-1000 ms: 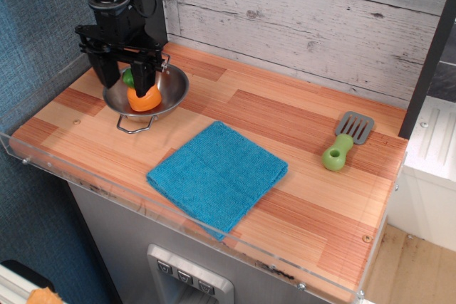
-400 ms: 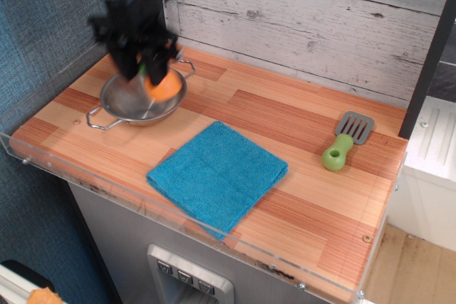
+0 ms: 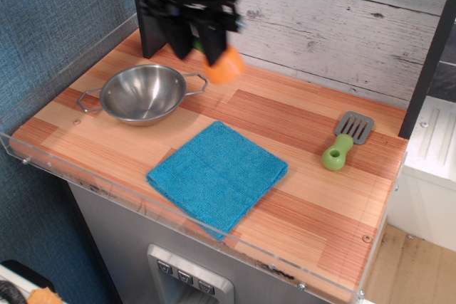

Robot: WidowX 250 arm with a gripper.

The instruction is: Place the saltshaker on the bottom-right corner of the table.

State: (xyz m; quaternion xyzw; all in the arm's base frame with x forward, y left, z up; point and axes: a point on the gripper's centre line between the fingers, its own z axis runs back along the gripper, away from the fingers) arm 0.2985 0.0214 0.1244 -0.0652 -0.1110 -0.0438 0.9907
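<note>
My gripper [image 3: 203, 51] is shut on the saltshaker [image 3: 224, 67], whose orange body hangs below the black fingers and is blurred; its green cap is mostly hidden between them. It is held in the air above the back middle of the wooden table [image 3: 313, 197], to the right of the steel bowl [image 3: 142, 94]. The table's front right corner lies far to the right and nearer the camera.
The steel bowl with two wire handles stands empty at the left. A folded blue cloth [image 3: 217, 174] lies at the front middle. A grey spatula with a green handle [image 3: 343, 140] lies at the right. A clear acrylic rim [image 3: 178, 227] edges the front; a plank wall stands behind.
My gripper has lifted the saltshaker out of the bowl and carried it up and to the right. The bowl has shifted and turned a little and is now empty.
</note>
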